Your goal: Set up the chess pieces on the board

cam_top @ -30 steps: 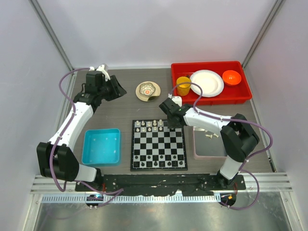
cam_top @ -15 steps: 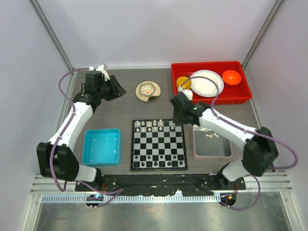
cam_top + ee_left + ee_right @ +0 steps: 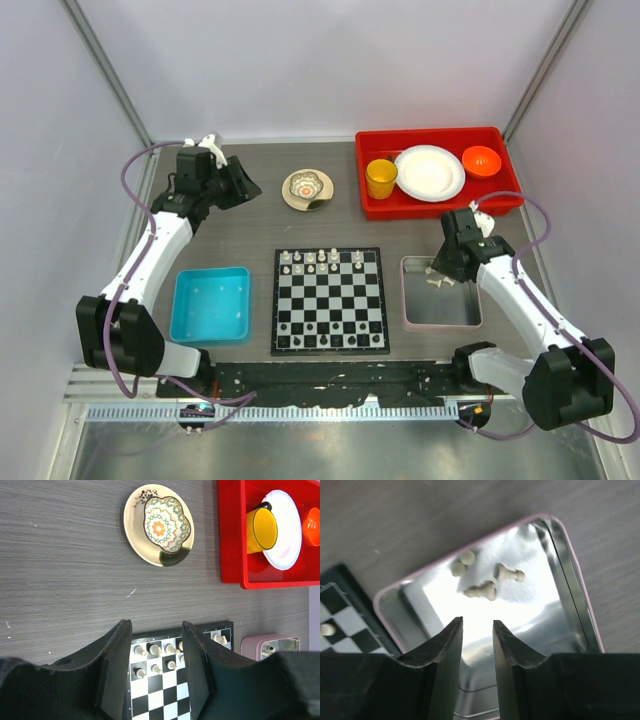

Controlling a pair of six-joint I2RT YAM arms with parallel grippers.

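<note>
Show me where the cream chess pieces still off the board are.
In the top view, the loose pieces lie at the far end of the pink-rimmed metal tray, just right of the chessboard.

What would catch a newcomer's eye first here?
The black-and-white chessboard at table centre, with cream chess pieces lined along its far rows. Then the bright red bin at the far right, and the right gripper hovering open over a metal tin that holds a few loose pieces.
</note>
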